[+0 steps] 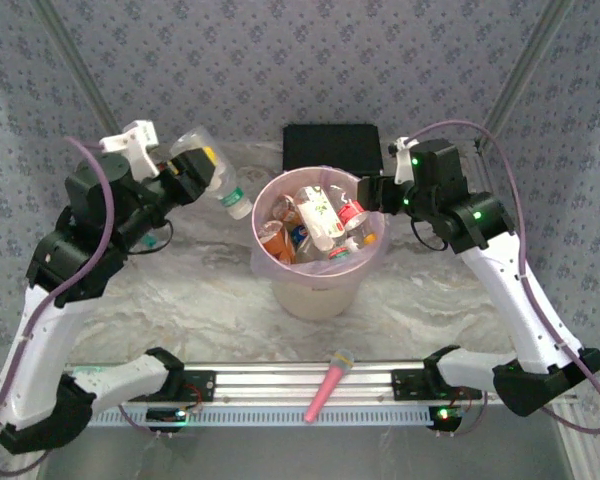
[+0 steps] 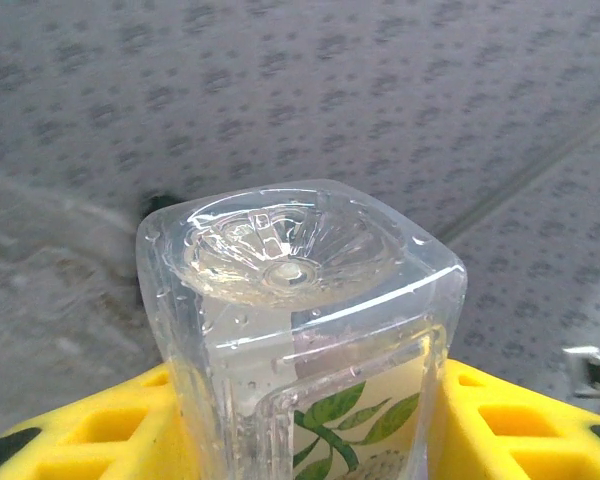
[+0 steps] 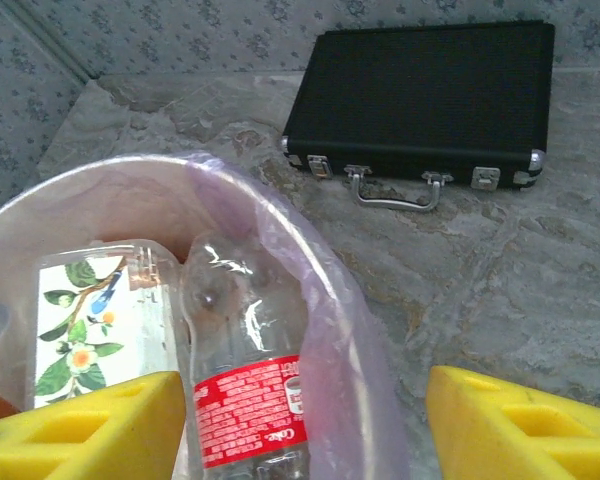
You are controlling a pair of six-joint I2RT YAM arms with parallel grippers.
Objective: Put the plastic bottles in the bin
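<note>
Left end effector (image 1: pixel 192 172) pinches a clear bottle (image 1: pixel 220 186), aloft just left of the bin (image 1: pixel 315 300). I'd swing it well over the rim before letting go, since the bin's heaped. Right end effector (image 1: pixel 370 190), spread and empty, crowds the opposite rim. A black case (image 1: pixel 332 147) sits behind.

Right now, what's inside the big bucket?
A pile of plastic bottles sits inside the pink bag lining the bin, including a red-labelled bottle and a leaf-labelled bottle. Whatever lies beneath them is covered.
</note>
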